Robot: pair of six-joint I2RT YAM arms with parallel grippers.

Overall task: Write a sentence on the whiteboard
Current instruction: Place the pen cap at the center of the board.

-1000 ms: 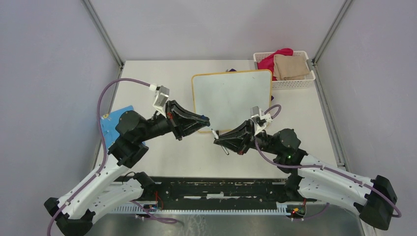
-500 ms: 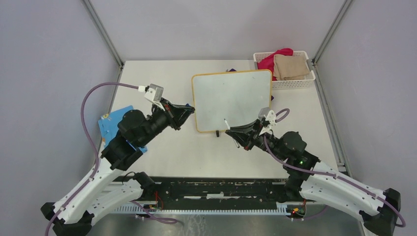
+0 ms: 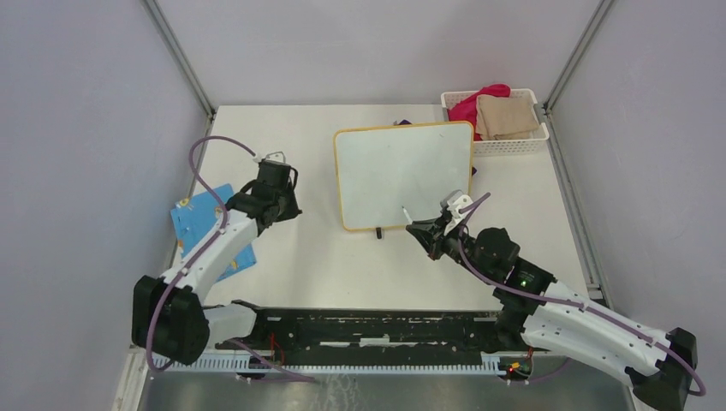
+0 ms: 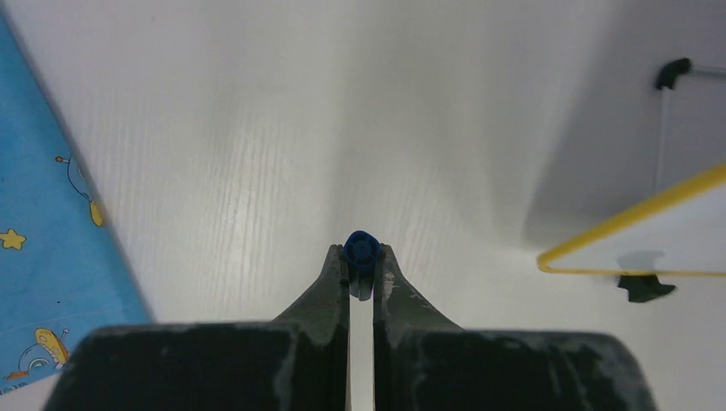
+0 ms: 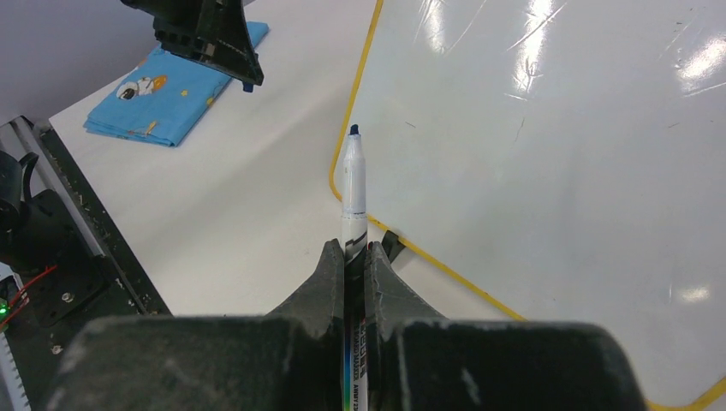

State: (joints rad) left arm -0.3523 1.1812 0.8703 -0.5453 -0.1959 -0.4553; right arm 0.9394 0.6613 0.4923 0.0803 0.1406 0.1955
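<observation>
Jaws grip one marker point(image 5: 354, 197), one cap point(image 4: 361, 250), beside one whiteboard point(image 3: 402, 171).

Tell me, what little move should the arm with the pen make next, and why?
Probably carry the pen forward over the whiteboard and lower its tip to start the first letter. The right fingers grip the pen uncapped, its tip points at the board's edge, and the board looks blank. The left fingers pinch the blue cap.
</observation>
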